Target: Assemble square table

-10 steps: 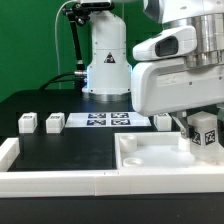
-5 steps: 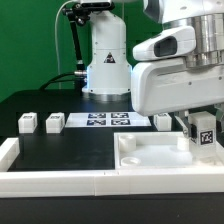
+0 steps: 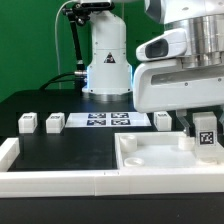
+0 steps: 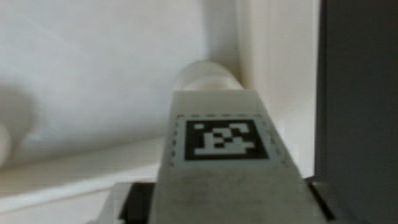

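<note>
The white square tabletop slab [image 3: 160,158] lies at the front on the exterior view's right, its raised rim up. My gripper [image 3: 207,128] is shut on a white tagged leg [image 3: 207,135] and holds it upright over the slab's near corner on the exterior view's right. In the wrist view the leg [image 4: 217,135] runs out from between the jaws, its rounded tip against the slab's inner corner [image 4: 107,70]. Three more legs stand on the table: two [image 3: 28,122] [image 3: 54,122] on the exterior view's left and one [image 3: 162,121] by the arm.
The marker board [image 3: 100,121] lies flat at the table's middle, in front of the robot base [image 3: 106,60]. White border bars [image 3: 50,180] run along the front edge and the exterior view's left corner [image 3: 8,152].
The held leg has turned about its axis, so its tag now faces the exterior camera more squarely. The gripper stays over the same corner.
</note>
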Robot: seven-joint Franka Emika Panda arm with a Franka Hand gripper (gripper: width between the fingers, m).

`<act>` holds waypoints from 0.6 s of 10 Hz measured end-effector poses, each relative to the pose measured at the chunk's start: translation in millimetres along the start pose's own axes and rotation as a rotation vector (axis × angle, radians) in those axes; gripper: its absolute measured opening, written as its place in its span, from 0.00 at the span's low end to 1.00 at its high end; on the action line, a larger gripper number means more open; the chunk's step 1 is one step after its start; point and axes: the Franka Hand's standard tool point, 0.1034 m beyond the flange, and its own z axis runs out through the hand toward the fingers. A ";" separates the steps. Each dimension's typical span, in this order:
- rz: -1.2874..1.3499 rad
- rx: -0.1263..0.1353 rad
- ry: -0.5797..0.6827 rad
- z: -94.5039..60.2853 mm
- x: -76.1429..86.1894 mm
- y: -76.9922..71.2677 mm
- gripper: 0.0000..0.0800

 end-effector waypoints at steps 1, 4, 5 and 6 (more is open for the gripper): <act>0.122 0.001 -0.001 0.3 0.4 1.6 0.36; 0.371 0.007 -0.006 0.8 0.8 4.2 0.36; 0.464 0.005 -0.007 1.0 0.7 5.0 0.36; 0.535 0.006 -0.008 1.3 0.4 5.4 0.36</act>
